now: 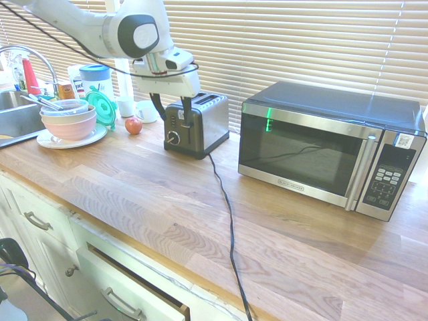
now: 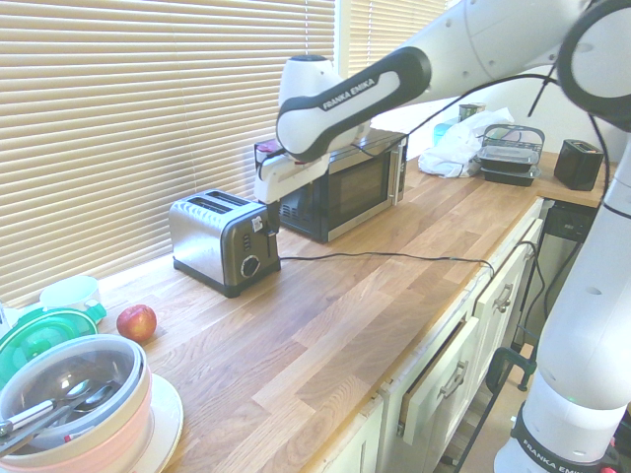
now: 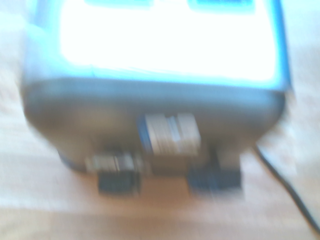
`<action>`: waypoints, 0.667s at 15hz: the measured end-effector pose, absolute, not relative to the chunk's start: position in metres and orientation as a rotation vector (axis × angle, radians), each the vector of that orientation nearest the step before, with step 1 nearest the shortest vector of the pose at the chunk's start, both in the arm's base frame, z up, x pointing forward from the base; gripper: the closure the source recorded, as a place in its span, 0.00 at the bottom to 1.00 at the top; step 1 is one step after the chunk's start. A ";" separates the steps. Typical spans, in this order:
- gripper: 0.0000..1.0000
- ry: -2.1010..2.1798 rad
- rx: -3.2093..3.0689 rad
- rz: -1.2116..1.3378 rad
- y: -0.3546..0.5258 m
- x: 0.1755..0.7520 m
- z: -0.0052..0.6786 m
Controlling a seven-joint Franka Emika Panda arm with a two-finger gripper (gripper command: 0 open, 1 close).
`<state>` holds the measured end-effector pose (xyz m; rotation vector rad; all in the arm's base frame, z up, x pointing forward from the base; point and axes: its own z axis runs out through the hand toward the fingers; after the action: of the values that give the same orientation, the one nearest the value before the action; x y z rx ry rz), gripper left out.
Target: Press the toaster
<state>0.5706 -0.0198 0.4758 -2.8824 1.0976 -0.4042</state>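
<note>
The toaster [image 1: 200,124] is a small steel two-slot one with a black front and a round knob [image 1: 173,138]. It stands on the wooden counter left of the microwave, and shows too in the second exterior view [image 2: 219,239]. My gripper [image 1: 172,107] hangs open right over the toaster's black front, one finger on each side of the lever area. From the other side the gripper [image 2: 266,209] sits at the toaster's front top edge. The blurred wrist view looks down on the toaster [image 3: 160,85] and its lever [image 3: 170,134]. I cannot tell whether the fingers touch it.
A large steel-and-black microwave [image 1: 328,147] stands right of the toaster. The toaster's black cord [image 1: 227,221] runs across the counter to the front edge. A red apple [image 1: 134,125], stacked bowls on a plate [image 1: 69,122], cups and a sink [image 1: 17,117] lie to the left.
</note>
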 end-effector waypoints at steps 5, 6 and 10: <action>0.00 1.080 -2.905 -0.351 -0.022 0.619 0.457; 0.00 1.078 -2.909 -0.341 -0.023 0.621 0.455; 1.00 1.063 -2.916 -0.347 -0.022 0.621 0.456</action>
<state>0.6209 -0.0220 0.4565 -2.9158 1.0625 -0.3467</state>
